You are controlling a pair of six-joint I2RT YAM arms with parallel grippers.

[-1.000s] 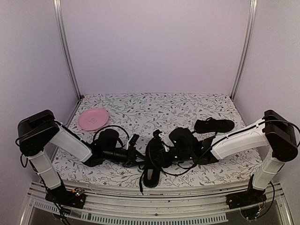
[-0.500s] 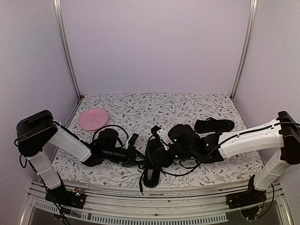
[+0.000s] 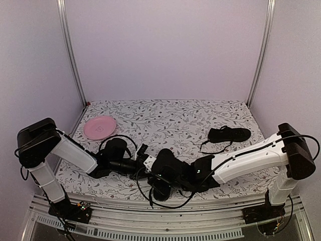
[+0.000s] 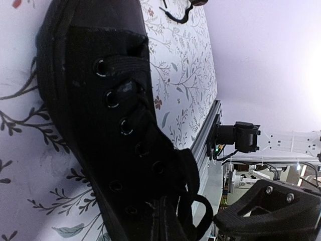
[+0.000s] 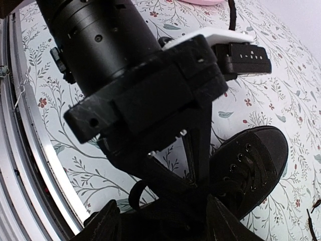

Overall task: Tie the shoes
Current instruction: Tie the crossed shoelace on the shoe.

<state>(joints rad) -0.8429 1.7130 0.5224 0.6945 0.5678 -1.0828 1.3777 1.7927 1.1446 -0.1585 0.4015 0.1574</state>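
On the flowered table (image 3: 165,118), count from the top view: two black shoes, one pink plate (image 3: 99,127), two arms. Far shoe (image 3: 229,134) lies alone toward the back right, loose laces around it, well apart from both grippers. Plate sits back left, well apart from both shoes.

Near shoe (image 4: 100,125) is at the front edge, mid-table, toe pointing to the back. Top view hides most of it under the right arm. Only the heel end shows there, plus a lace (image 3: 150,197) dangling over the table edge. Left wrist view fills the gap: toe cap, one row of eyelets, lace crossed through them, and a lace loop by the opening.

Left gripper (image 3: 144,166) is low, on top of the near shoe at the laces by its opening, and closed tight. Cannot tell whether lace is pinched in it.

The top and right wrist views show the right gripper (image 5: 163,213). Its fingers are spread wide, right above the shoe's opening end, and not closed on anything I can make out. The left gripper's body crosses just in front of it.
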